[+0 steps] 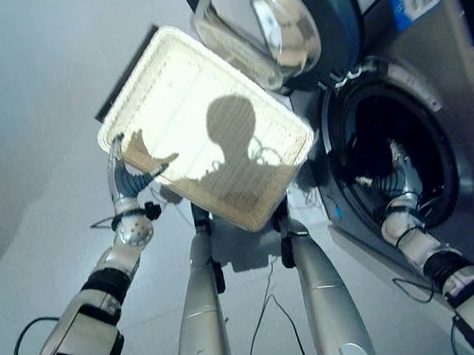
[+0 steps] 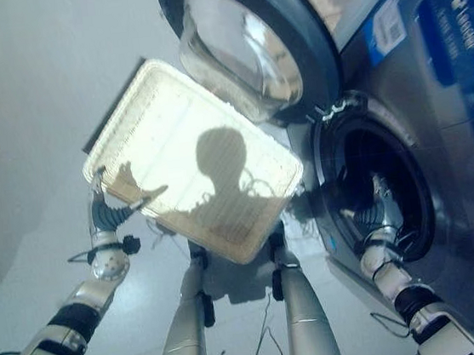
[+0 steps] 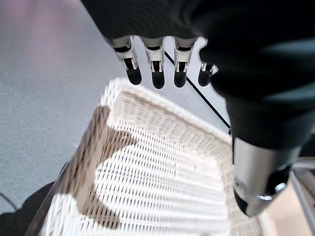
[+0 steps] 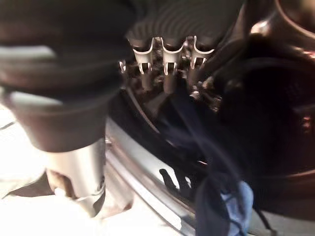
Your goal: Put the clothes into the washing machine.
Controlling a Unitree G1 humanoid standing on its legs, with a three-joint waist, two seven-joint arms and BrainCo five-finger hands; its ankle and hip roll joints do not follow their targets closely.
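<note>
Two hands are in play, so take them from the left. Your left hand (image 1: 128, 179) hovers at the near left edge of the shallow white wicker laundry basket (image 1: 209, 86), which sits raised above the pale grey floor (image 1: 14, 100). Its own wrist camera shows the fingers (image 3: 156, 73) straight and spread above the woven rim, gripping nothing. The basket's bottom looks bare in both head views: you can see weave and shadow, but no garment lying in it.

Moving right, the round glass door (image 1: 258, 22) of the grey front-loading washing machine (image 1: 459, 101) stands swung wide, clear of the opening. Below it the dark drum mouth (image 1: 395, 134) is unobstructed.

Your right hand (image 1: 401, 172) is reached into that mouth, just past the door seal. From its wrist camera, the fingers (image 4: 168, 73) point into the drum, and dark blue clothing (image 4: 216, 196) trails down from beneath them and over the drum lip, with a lighter blue patch at the bottom. Those fingers are spread open, not pinching the cloth.

Judging from this, the task is nearly finished: the basket appears emptied and the last garment is at the drum. What is left is getting that hanging tail fully inside, since part of it seems to drape over the lip, then drawing the hand out.
</note>
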